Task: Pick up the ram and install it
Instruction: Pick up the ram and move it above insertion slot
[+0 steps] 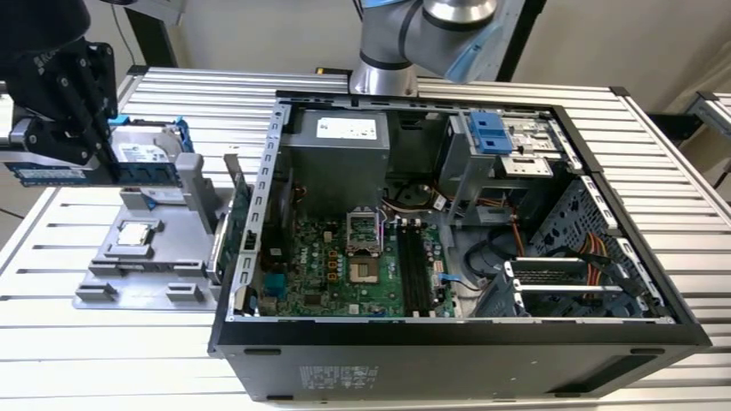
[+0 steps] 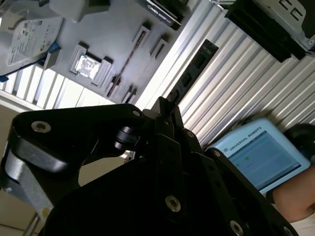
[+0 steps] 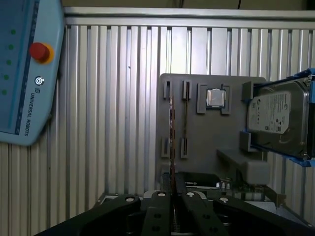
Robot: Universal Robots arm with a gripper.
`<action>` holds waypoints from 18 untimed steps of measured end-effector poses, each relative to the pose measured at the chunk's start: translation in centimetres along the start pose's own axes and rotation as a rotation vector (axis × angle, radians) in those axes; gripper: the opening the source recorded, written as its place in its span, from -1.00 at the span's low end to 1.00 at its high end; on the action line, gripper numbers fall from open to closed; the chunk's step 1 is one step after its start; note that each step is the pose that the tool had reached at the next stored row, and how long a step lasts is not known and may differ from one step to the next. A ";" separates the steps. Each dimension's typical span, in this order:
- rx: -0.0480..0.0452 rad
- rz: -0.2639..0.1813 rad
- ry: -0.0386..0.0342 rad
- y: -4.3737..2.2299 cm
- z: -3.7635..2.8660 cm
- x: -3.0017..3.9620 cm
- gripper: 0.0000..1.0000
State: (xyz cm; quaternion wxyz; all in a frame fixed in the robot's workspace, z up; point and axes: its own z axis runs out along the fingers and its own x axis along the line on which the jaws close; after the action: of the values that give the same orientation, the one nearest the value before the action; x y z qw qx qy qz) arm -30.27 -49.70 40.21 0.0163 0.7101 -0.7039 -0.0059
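Pincer (image 1: pixel 51 165) pinching ram (image 1: pixel 34 175) by its flat faces, I reckon for slotting edge-first | over bench (image 1: pixel 115 360), ten o'clock of case (image 1: pixel 457 338), exterior view

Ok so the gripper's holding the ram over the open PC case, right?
No. The gripper holds the ram beside the PC case, not over it: it is above the gray tray at the exterior view's left, as the exterior view shows.

Clear for the claw (image 3: pixel 172 196) above the memory slots (image 1: pixel 413 272). Fenced by case wall (image 1: pixel 269 188), cables (image 1: pixel 413 199) and drive cage (image 1: pixel 520 158).
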 end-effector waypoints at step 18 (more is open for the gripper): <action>-0.0001 0.000 0.0001 -1.10 -0.04 0.01 -1.00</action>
State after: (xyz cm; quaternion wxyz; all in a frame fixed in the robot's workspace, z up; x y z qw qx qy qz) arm -29.17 -49.70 40.22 0.0163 0.7101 -0.7039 -0.0059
